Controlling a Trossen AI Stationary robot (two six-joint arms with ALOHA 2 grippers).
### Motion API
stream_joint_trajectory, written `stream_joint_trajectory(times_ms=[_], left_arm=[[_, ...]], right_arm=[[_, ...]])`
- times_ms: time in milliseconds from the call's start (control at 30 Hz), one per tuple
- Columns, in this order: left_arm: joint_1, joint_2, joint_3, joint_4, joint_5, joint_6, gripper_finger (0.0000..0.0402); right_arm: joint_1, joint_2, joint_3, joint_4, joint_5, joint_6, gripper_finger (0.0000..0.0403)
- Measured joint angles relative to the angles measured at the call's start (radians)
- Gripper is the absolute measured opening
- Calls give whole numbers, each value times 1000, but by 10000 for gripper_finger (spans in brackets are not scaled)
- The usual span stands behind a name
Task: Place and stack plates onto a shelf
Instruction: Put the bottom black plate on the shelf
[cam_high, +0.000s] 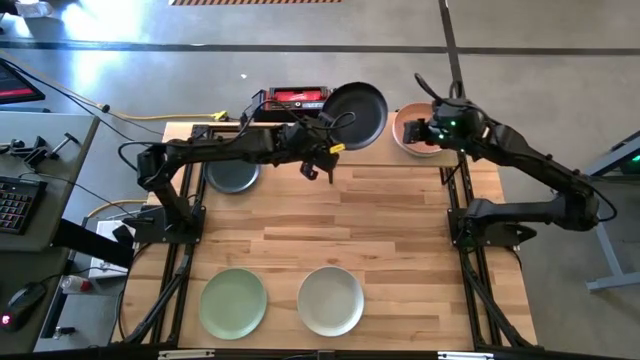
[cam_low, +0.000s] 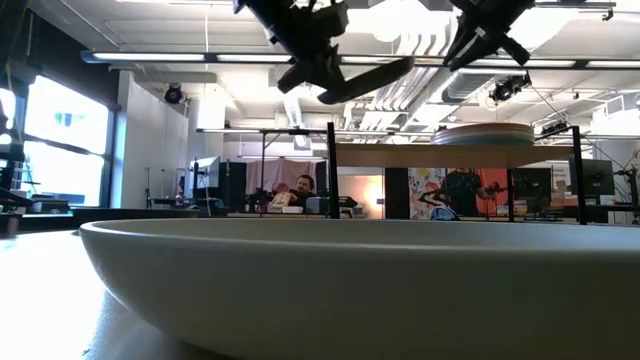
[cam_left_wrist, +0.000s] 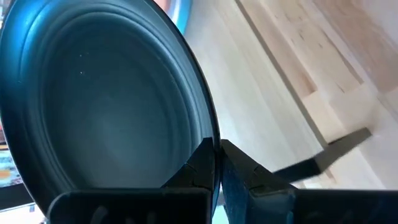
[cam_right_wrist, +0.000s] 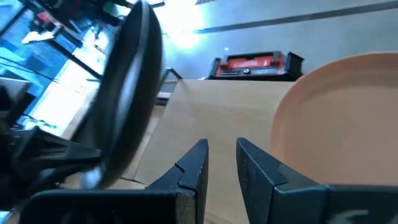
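Note:
My left gripper (cam_high: 326, 152) is shut on a black plate (cam_high: 357, 114) and holds it in the air over the far middle of the table, above the light-wood shelf (cam_low: 420, 155). My right gripper (cam_right_wrist: 221, 155) is open and hovers just beside a salmon plate (cam_right_wrist: 348, 124), which lies flat on the right part of the shelf; it touches nothing. The low view shows that plate (cam_low: 490, 133) resting on the shelf board. A grey-blue plate (cam_high: 232, 180) lies at the far left, partly hidden under the left arm. My left gripper pinches the black plate by its rim (cam_left_wrist: 211, 134), one finger on the hollow face and one on the underside. The fingers come from the table's left and near side. The plate is lifted clear and tilted (cam_low: 365, 78).
A light green plate (cam_high: 232, 303) and an off-white plate (cam_high: 330, 300) lie flat near the table's near edge; the off-white one's rim (cam_low: 330, 270) fills the low view. A red-and-black box (cam_high: 297, 97) sits beyond the far edge. Bare wood spans the middle of the table.

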Motion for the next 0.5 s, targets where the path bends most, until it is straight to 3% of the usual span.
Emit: stream_joint_trajectory(times_ms=[333,500], left_arm=[[-30,0,0,-30,-9,28,1],[-50,0,0,-68,-35,33,1]], right_arm=[[0,31,0,199,-59,29,66],[0,59,0,210,-109,57,66]])
